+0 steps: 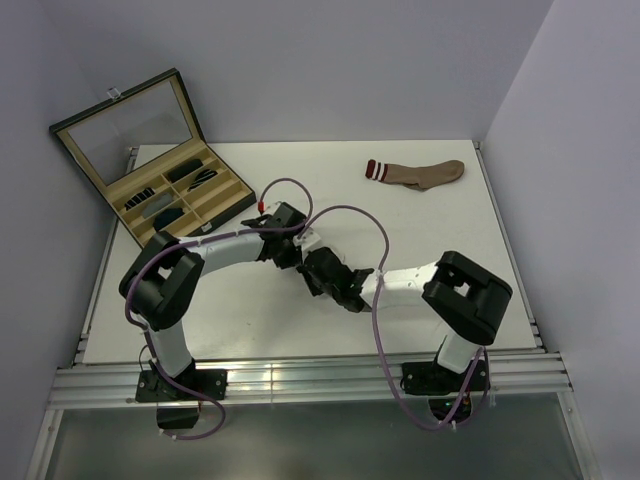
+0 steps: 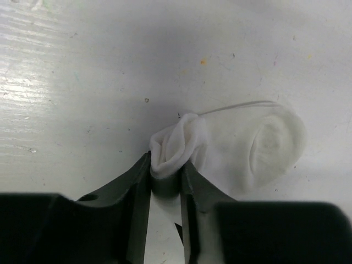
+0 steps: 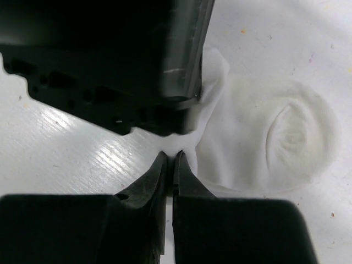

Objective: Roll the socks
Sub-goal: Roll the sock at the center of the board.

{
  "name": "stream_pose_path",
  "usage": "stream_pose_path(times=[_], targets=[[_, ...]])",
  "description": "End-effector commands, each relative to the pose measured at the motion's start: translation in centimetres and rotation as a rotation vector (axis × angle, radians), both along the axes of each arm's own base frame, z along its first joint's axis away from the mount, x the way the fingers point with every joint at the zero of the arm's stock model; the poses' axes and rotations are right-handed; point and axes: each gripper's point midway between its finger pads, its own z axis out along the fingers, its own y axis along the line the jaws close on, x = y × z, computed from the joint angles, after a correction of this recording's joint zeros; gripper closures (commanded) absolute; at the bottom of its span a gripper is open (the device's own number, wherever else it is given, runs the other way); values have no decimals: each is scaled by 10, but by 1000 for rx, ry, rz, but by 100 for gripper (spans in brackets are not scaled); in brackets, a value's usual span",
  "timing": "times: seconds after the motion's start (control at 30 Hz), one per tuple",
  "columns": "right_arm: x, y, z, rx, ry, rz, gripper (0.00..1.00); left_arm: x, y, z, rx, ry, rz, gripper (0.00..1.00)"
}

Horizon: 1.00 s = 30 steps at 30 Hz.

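Observation:
A white sock (image 2: 258, 146) lies flat on the table, its cuff end bunched into a small fold. In the left wrist view my left gripper (image 2: 166, 165) is slightly open around that bunched fold, with fabric filling the gap between the fingertips. My right gripper (image 3: 169, 155) is shut, its tips pinching the thin edge of the same white sock (image 3: 264, 137) right beside the left gripper's dark body (image 3: 110, 60). From above, both grippers (image 1: 308, 262) meet at the table's middle and hide the white sock. A tan sock (image 1: 420, 173) with a red-and-white striped cuff lies flat at the back right.
An open black display case (image 1: 170, 195) with a raised glass lid and tan compartments stands at the back left. The white table (image 1: 450, 230) is closed in by walls on the left, back and right. Purple cables loop above both arms.

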Motion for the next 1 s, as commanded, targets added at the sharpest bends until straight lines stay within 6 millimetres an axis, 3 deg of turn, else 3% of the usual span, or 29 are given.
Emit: stream_pose_path(times=[0.0, 0.13, 0.17, 0.33, 0.43, 0.5, 0.53, 0.6, 0.63, 0.7, 0.77, 0.8, 0.97], targets=[[-3, -9, -7, 46, 92, 15, 100, -8, 7, 1, 12, -5, 7, 69], [-3, -10, -4, 133, 173, 49, 100, -6, 8, 10, -14, -36, 28, 53], [-4, -8, -2, 160, 186, 62, 100, -6, 8, 11, -14, -39, 29, 45], [-7, -14, -2, 271, 301, 100, 100, -3, 13, 23, -36, -75, 66, 31], [-7, -17, -3, 324, 359, 109, 100, -5, 20, 26, -68, -90, 106, 17], [-9, -17, -7, 348, 404, 124, 100, 0, 19, 39, -124, -133, 128, 11], [-4, -20, -8, 369, 429, 106, 100, -4, 22, 35, -130, -133, 129, 6], [-9, -17, -10, 422, 501, 135, 100, 1, 16, 54, -207, -201, 132, 4], [-6, -19, -9, 449, 522, 132, 100, -5, 21, 49, -211, -200, 135, 3], [-10, -16, -8, 508, 588, 152, 100, -2, 16, 67, -279, -267, 127, 3], [-7, -18, -6, 554, 617, 160, 100, -8, 15, 66, -311, -287, 96, 4], [-8, -19, -11, 567, 653, 146, 100, -6, 9, 76, -354, -322, 75, 4], [1, -26, -12, 663, 725, 117, 100, -17, 3, 66, -392, -302, 21, 7]])
